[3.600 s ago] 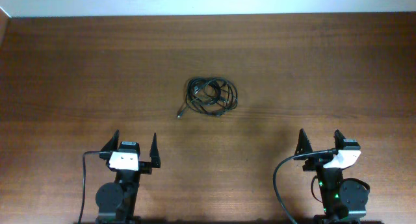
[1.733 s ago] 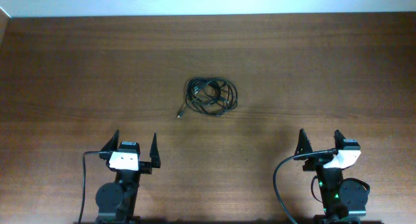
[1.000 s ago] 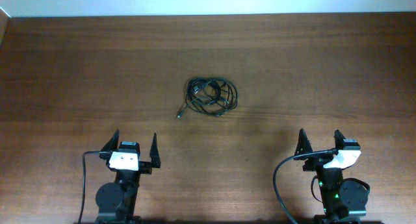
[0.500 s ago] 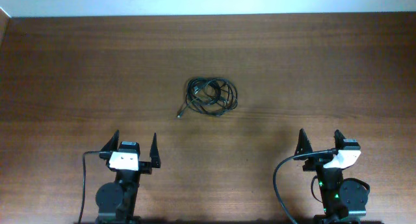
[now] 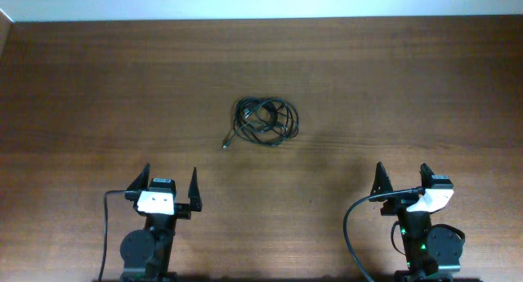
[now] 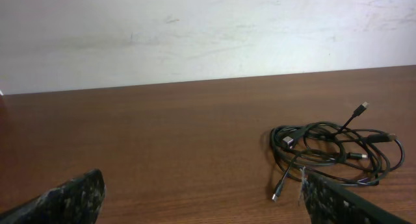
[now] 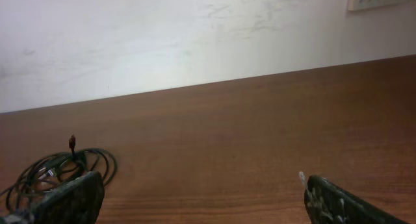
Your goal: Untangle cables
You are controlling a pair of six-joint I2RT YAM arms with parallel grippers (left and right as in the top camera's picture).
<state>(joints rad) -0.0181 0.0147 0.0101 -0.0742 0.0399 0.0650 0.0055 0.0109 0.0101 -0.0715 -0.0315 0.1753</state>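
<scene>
On desk [image 5: 98, 86] center, cables [image 5: 265, 123] unmoved, still one knot. Left hand [image 5: 171, 170] at 7 o'clock, right hand [image 5: 401, 167] at 5, both open, empty. Untangling not started.

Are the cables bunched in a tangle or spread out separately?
Bunched: the cables lie as one coil of overlapping loops on the table, one plug end trailing out.

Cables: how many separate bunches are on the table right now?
1. The only bunch of cables lies in the middle of the table, with one plug trailing out at its near-left edge. How many cords are knotted inside can't be told.
</scene>
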